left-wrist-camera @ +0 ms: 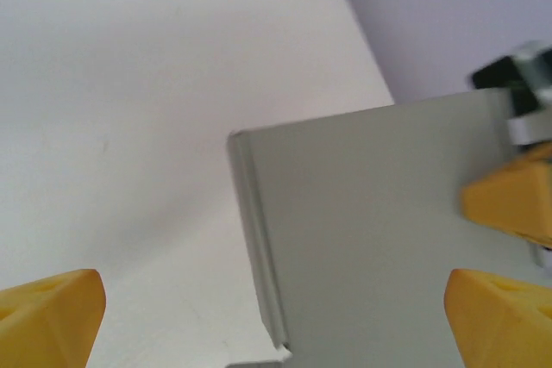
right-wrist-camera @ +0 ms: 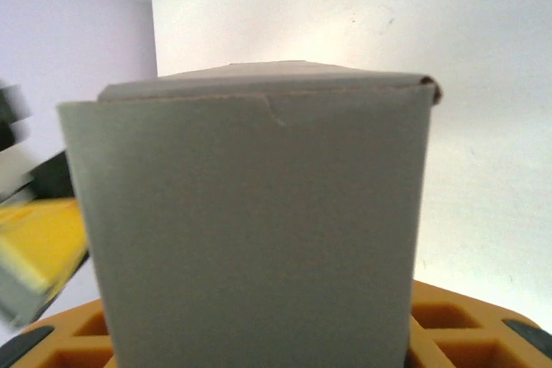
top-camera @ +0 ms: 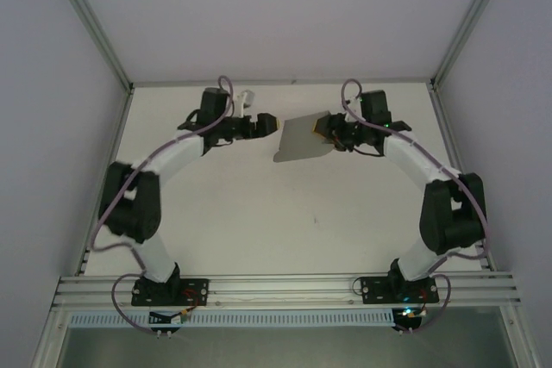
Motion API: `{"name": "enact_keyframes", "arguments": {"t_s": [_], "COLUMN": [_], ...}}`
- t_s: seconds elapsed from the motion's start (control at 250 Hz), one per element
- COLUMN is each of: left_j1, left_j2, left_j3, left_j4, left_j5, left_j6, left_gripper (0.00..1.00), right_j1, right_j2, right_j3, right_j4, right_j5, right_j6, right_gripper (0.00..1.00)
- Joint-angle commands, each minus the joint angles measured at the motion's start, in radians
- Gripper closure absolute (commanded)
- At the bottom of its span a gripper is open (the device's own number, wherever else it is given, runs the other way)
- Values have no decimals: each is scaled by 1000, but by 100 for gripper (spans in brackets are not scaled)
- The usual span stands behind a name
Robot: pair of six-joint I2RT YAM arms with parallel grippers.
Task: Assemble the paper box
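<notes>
**Box folded up, final tucks left to do**

Working outward over the white table, I come first to my left gripper. It is spread wide and sits just short of the work, touching nothing. Beside it, my right gripper is clenched on one end of the thin grey card paper box, which seems lifted off the surface toward the far side. The card already has creased walls, so I judge that only closing and tucking remain. Its long axis seems to run across the table, with the free end pointing at the left arm.
</notes>
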Motion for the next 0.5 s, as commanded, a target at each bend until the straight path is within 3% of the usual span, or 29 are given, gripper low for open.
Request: {"name": "enact_keyframes", "arguments": {"t_s": [0.0, 0.12, 0.192, 0.359, 0.495], "left_j1": [-92, -239, -309, -370, -403], "left_j2": [-158, -299, -338, -340, -323], "left_j3": [-57, -142, -171, -131, -144], "left_j4": [-64, -109, -135, -247, -210], "left_j5": [-164, -355, -445, -480, -496], "left_j6": [341, 655, 774, 834, 876], "left_gripper": [0, 0, 0, 0, 0], "right_j1": [3, -6, -29, -83, -85], "right_j2": [-46, -73, -66, -74, -77], "right_j3": [63, 155, 214, 198, 187], "right_j4": [-220, -400, -523, -548, -503], "right_j5": [89, 86, 47, -115, -210], "right_j6": [80, 132, 201, 391, 497], "right_gripper": [52, 48, 48, 50, 50]}}
